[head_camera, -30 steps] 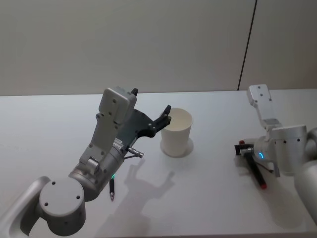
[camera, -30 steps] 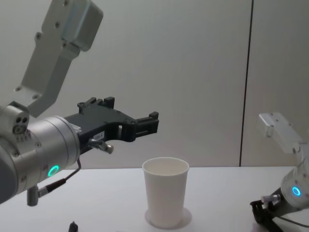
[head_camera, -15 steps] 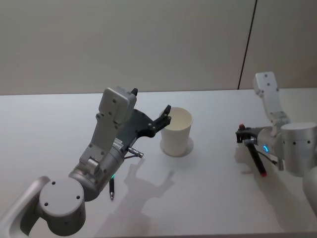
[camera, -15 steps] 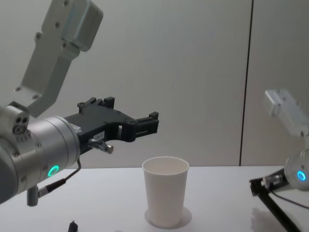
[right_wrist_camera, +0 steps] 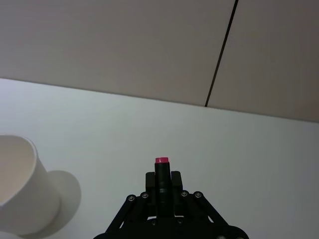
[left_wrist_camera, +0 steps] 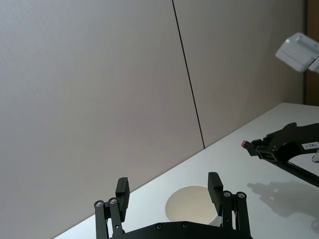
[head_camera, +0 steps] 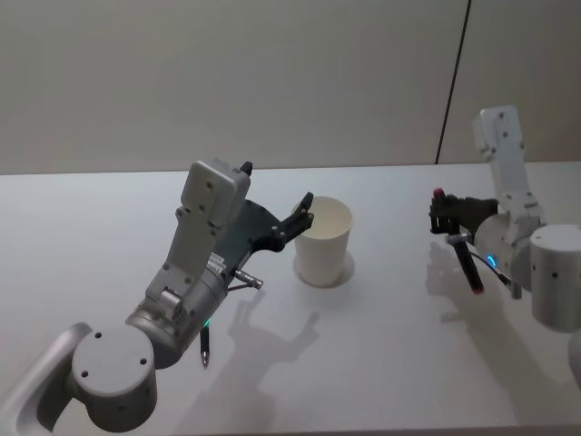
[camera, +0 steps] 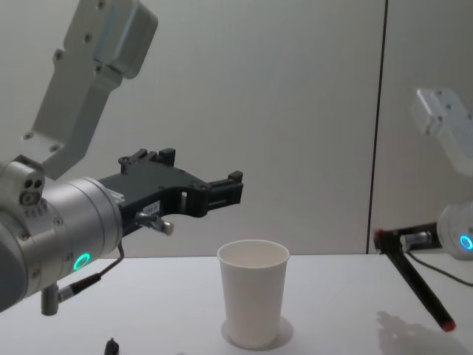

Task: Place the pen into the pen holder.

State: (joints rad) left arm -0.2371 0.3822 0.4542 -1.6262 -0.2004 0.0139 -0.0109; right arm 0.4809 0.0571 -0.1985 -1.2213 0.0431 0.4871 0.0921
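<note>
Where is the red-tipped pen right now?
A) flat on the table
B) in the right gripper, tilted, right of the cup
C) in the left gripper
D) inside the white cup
B: the right gripper is shut on the pen, which hangs tilted to the right of the pen holder.

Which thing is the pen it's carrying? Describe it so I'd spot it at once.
On the white table, find the paper cup, then look to the robot's right, to the right gripper. Its jaws hold the pen slanted above the table: slim, black, red at both ends, unlike the small dark thing on the table near the left arm.
</note>
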